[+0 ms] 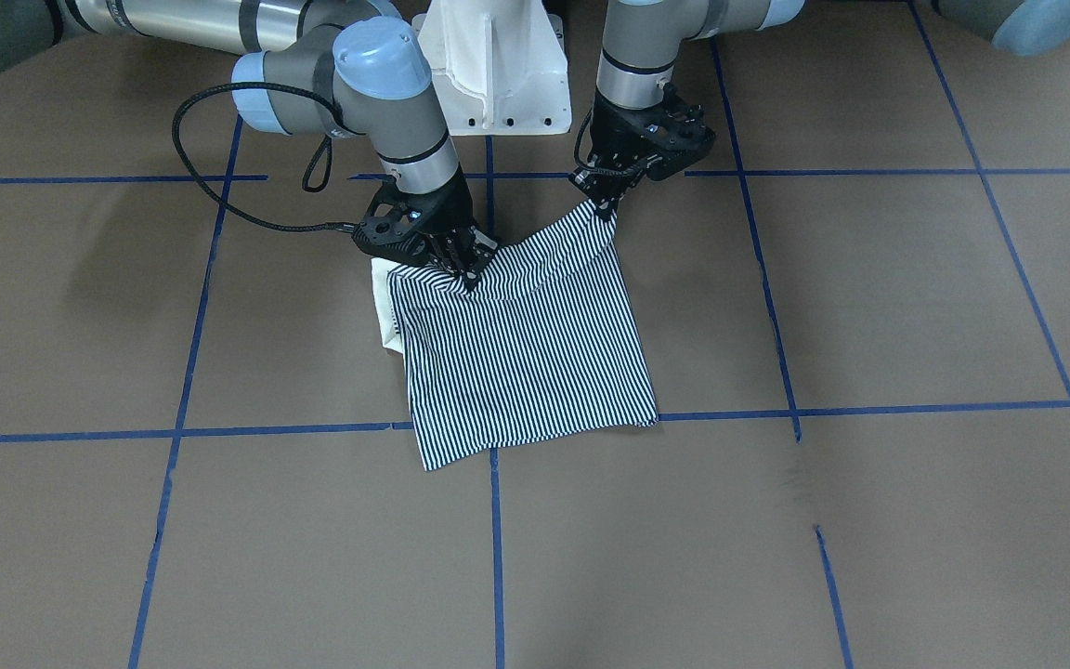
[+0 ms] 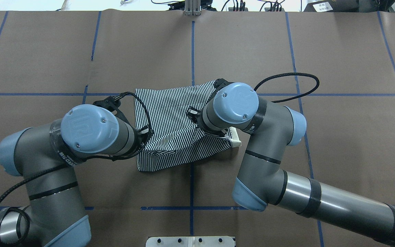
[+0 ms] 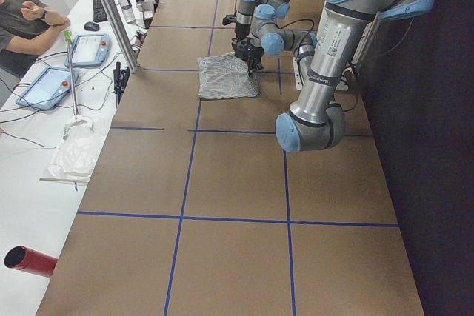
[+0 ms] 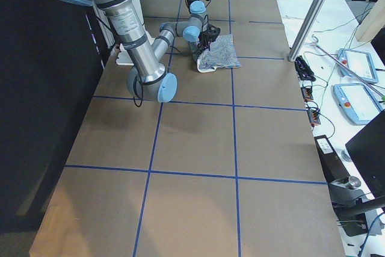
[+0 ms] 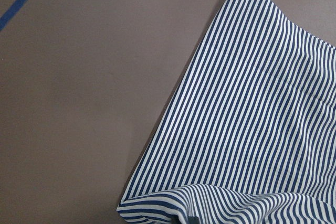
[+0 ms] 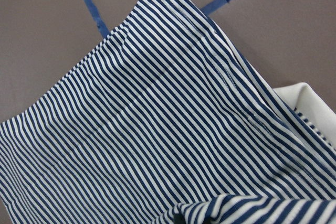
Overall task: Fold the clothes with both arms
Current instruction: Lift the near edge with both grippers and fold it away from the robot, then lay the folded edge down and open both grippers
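The striped shirt (image 1: 535, 372) lies folded mid-table (image 1: 869, 520), near the robot's base, its near edge lifted where the left gripper (image 1: 607, 206) is clamped on the left corner and the right gripper (image 1: 466, 271) on the right, beside the cream collar (image 1: 384, 316).

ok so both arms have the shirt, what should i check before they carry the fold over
1. Left pincer shut on a corner of the shirt: ok.
2. Right pincer shut on the same edge, the one nearest the robot: ok.
3. Far edge of the shirt flat on the table: ok.
4. Cloth taut between the pincers: not ok, it sags and wrinkles.
5. Collar tucked inside: not ok, it pokes out beside the right pincer.
6. Both held points at equal height: cannot tell.
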Motion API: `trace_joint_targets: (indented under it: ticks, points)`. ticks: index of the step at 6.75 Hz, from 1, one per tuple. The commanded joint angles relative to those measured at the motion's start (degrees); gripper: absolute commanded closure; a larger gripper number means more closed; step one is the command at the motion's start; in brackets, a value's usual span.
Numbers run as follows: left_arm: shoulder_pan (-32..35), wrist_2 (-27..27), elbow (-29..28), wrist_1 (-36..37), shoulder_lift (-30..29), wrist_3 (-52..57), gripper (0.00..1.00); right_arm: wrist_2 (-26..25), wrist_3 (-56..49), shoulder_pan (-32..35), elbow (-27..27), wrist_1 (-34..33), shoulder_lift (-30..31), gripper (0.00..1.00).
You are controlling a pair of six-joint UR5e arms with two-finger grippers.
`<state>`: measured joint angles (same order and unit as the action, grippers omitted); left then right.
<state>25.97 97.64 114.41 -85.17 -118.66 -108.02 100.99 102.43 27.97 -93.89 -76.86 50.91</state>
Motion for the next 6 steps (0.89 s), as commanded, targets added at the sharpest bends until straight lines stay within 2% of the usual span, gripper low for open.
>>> trace_joint_targets:
  ticks: [1,2,3,4,6]
  points:
    - [7.6,0.3,-13.0,-9.4,-3.7,1.1,0.37,0.2,-1.3,4.3,12.5,2.4,-8.9,0.91]
    - [12.9,0.2,-22.1,-12.1,-6.8,9.1,0.00,0.4,-1.4,6.9,23.3,7.8,-13.6,0.01]
    - [17.6,0.2,-23.2,-12.8,-6.9,16.1,0.00,1.5,-6.1,9.9,28.0,11.0,-15.1,0.00]
    - [19.0,1.1,-23.2,-13.1,-6.5,19.2,0.00,3.8,-8.3,12.4,30.2,11.1,-15.1,0.00]
    - [18.9,5.3,-22.3,-12.7,-6.7,19.5,0.00,7.8,-13.1,15.2,31.4,10.8,-14.7,0.00]
